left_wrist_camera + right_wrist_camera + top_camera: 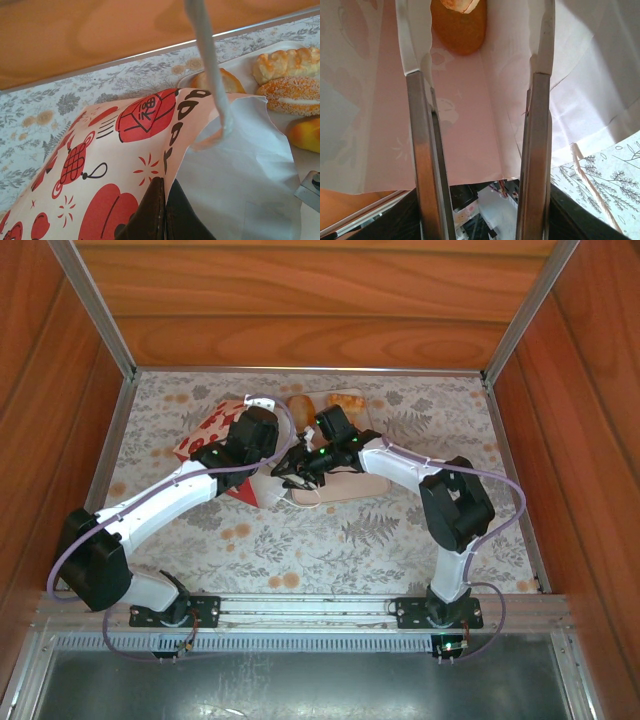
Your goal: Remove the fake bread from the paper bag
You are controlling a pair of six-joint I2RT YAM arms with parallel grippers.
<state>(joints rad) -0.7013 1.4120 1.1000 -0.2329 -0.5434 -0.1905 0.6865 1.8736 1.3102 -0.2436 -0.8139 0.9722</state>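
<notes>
The paper bag (205, 432), white with red prints, lies tipped on the table at the back left. My left gripper (243, 447) is shut on the bag's mouth edge (165, 200), with the paper pinched between its dark fingers. A white cord handle (207, 65) hangs across the left wrist view. My right gripper (288, 468) reaches into the bag's mouth and stands open (480, 20). An orange-brown fake bread (460, 27) lies deep in the bag between its fingers, near the left one and not squeezed. Several more fake breads (287, 62) sit on the tray.
A pale tray (345, 490) lies beside the bag, partly under my right arm, with breads at its far end (348, 403). Wooden walls close off the back and both sides. The floral tablecloth (330, 540) covers the table in front.
</notes>
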